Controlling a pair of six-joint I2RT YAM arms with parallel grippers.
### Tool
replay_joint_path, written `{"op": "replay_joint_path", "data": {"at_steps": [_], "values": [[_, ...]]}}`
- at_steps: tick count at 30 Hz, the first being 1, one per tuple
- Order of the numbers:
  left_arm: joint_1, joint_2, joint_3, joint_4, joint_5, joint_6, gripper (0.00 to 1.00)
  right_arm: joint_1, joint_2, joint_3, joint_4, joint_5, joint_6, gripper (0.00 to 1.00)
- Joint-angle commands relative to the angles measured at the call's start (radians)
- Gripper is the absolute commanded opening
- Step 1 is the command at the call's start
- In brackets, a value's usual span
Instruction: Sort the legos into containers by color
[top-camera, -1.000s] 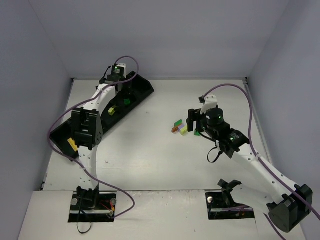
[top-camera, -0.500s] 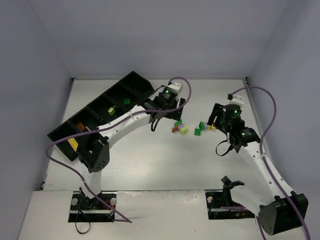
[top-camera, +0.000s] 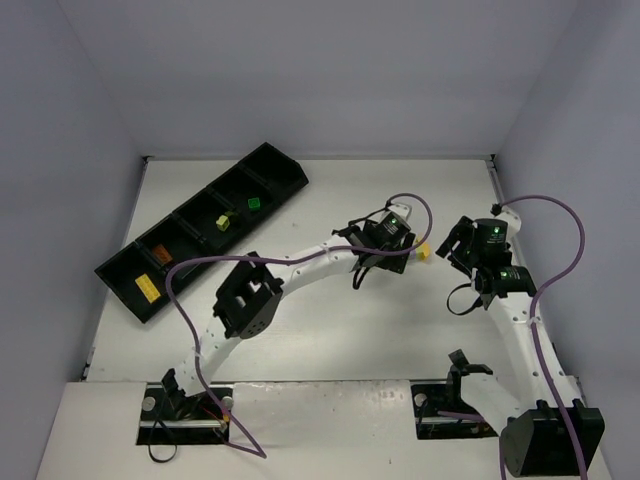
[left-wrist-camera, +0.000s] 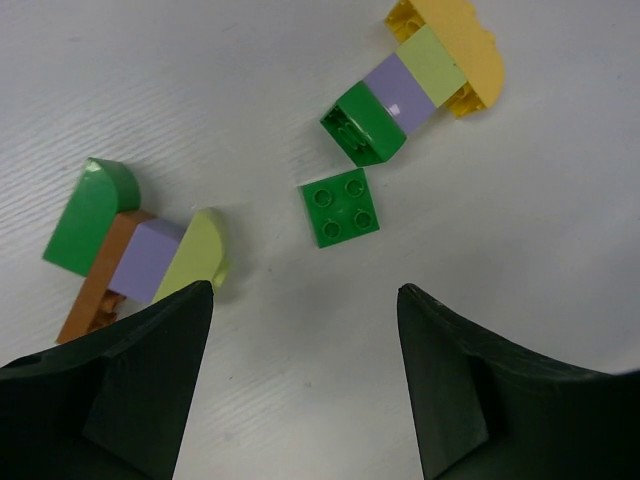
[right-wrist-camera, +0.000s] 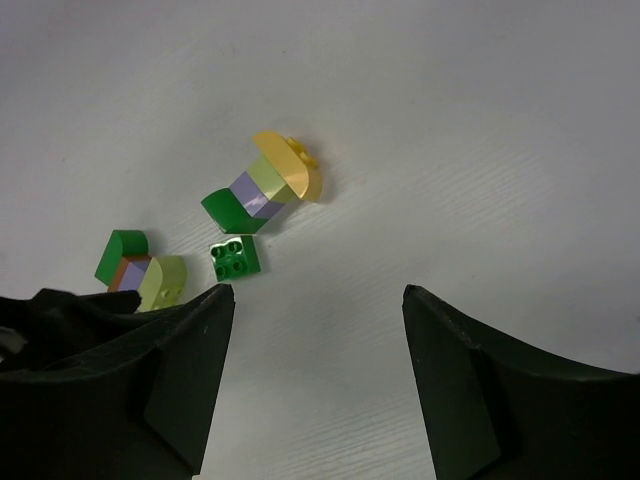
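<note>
In the left wrist view, my open, empty left gripper hovers just short of a flat green lego. A green-purple-lime-yellow stack lies beyond it. A green-brown-purple-lime stack lies by the left finger. In the right wrist view, my open, empty right gripper faces the same green lego and both stacks from farther back. In the top view the left gripper covers most of the pile. Only a yellow lego shows there. The right gripper is to its right.
The long black tray lies diagonally at the back left. It holds a green brick, a lime one, an orange one and a yellow one. Walls close in on three sides.
My left arm has swung from the tray across to the lego pile at centre right. My right gripper has drawn back to the right, away from the pile.
</note>
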Motion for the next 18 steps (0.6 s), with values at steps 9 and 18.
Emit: {"op": "replay_joint_path", "data": {"at_steps": [9,18], "values": [[-0.031,0.12,0.183,0.049,-0.062,-0.026,0.67,-0.002,0.004,-0.012,0.015,-0.037,0.06,0.66],[-0.028,0.202,0.234,0.058,-0.13,-0.012,0.47,-0.002,0.004,-0.015,0.015,-0.04,0.058,0.66]]}}
